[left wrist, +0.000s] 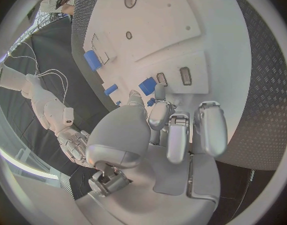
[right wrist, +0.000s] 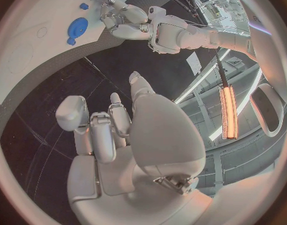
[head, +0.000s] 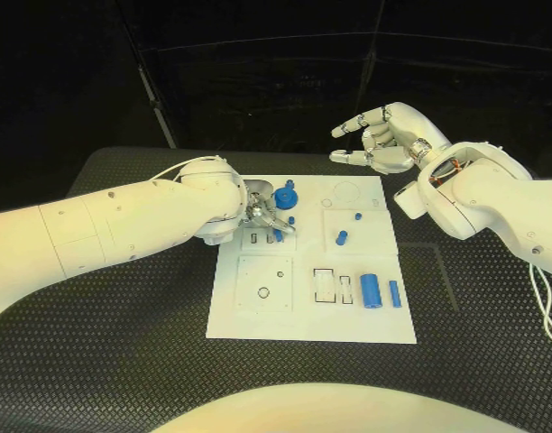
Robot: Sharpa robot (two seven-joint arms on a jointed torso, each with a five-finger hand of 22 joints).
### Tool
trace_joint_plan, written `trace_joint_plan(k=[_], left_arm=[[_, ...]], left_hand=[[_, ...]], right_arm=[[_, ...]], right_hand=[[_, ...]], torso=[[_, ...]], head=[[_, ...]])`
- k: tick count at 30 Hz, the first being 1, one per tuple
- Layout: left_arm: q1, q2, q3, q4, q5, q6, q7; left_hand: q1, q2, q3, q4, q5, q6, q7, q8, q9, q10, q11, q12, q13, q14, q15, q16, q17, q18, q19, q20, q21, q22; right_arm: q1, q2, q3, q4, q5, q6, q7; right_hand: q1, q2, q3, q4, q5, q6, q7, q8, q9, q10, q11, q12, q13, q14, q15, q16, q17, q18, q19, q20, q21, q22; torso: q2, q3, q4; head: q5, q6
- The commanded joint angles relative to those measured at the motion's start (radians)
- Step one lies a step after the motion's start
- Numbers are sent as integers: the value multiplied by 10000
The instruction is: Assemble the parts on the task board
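Board, white rectangular plastic plate (head: pixel 313 262), lying in the middle of the black textured table (head: pixel 120 361).

Parts, small and blue — a round gear-like disc (head: pixel 288 195) near the far edge of the board, a short peg (head: pixel 343 238) lying toward the middle, a stout cylinder (head: pixel 371 290) and a thin bar (head: pixel 393 293) side by side near the right edge, close to empty rectangular slots.

Left hand (head: pixel 263 216), silver, set down over the board's far left quarter. From the left wrist view its fingers (left wrist: pixel 170 122) are curled together with the tips at a small blue block (left wrist: pixel 147 85) beside two narrow slots; whether they actually pinch it I cannot tell.

Right hand (head: pixel 378 140), silver, raised beyond the board's far right corner, fingers spread and loosely bent, holding nothing.

Step in hand, as I judge it — seating a small part into a slot at the left hand. Next move calls for lining the piece square to its slot and pressing straight down; several pieces remain loose.
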Motion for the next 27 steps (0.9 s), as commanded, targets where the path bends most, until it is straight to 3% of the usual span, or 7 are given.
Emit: trace_joint_plan(k=[1,17,27], left_arm=[[19,18,6,24,-61,172,-74],[21,2,6,54,-57,97,-70],[22,-48,7,178,355,-75,-45]], left_hand=[[159,35,50,-60,-18,-107,3,72,48,54,-7,50,11,1038,-90,30,2632,-61,49,1,64,16],[889,284,399,-329,10,-294,-7,300,371,35,-16,58,6,1038,-96,30,2632,-47,-2,-3,32,-12],[1823,630,1137,-968,30,-430,-84,479,632,42,-83,66,19,1038,-141,30,2632,-35,-40,-40,-6,-40]], right_arm=[[19,18,9,-3,37,55,5],[18,62,8,-114,37,97,6],[16,96,7,-200,37,152,4]], right_hand=[[-24,38,-55,1,42,6,8,45,-10,38,-1,6,6,849,-74,-42,1722,-56,-15,-32,-24,-12],[-16,62,-53,-2,68,9,6,53,-14,49,-4,14,14,847,-75,-47,1712,-58,-8,-34,-20,-3],[-9,74,-52,-7,80,11,4,58,-16,51,-5,15,13,847,-76,-46,1713,-58,-7,-35,-20,-4]], torso=[[2,-3,-1],[7,-5,2],[12,-8,2]], head=[[-2,-12],[-6,-30],[-3,-55]])
